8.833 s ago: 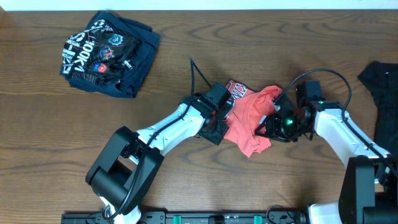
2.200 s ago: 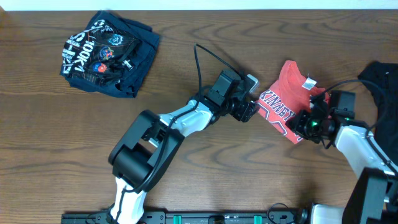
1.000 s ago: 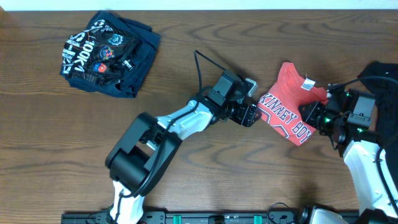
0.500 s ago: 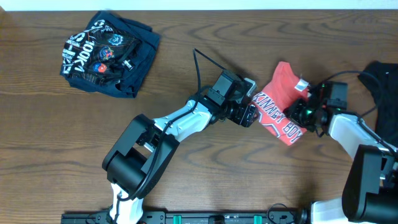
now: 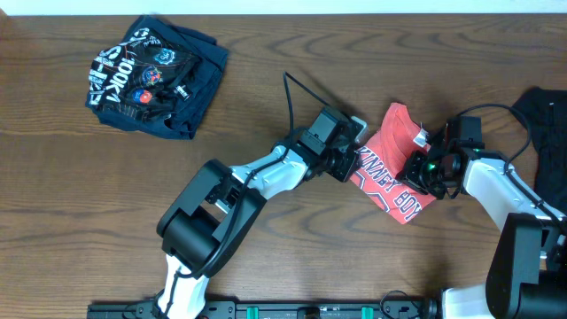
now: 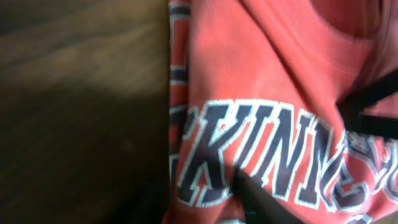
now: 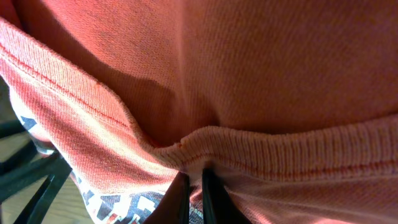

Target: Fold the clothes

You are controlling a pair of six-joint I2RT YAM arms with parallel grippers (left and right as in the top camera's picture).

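The coral-red T-shirt (image 5: 390,168) lies crumpled right of the table's centre, its white-and-navy lettering facing up. My right gripper (image 5: 415,168) is at its right side. In the right wrist view the fingers (image 7: 180,196) stand close together, shut on a ribbed edge of the shirt (image 7: 249,74). My left gripper (image 5: 352,162) is at the shirt's left edge. The left wrist view is partly filled by the shirt (image 6: 261,74), and one dark finger (image 6: 261,202) rests on the lettering. Its other finger is lost in shadow, so I cannot tell whether that gripper holds the fabric.
A navy white-printed garment (image 5: 151,78) lies bunched at the back left. A black garment (image 5: 545,124) lies at the right edge, close behind the right arm. Brown wooden table (image 5: 266,248) shows all around.
The right gripper has shut on the red shirt. The left jaws have narrowed over the shirt's left edge.
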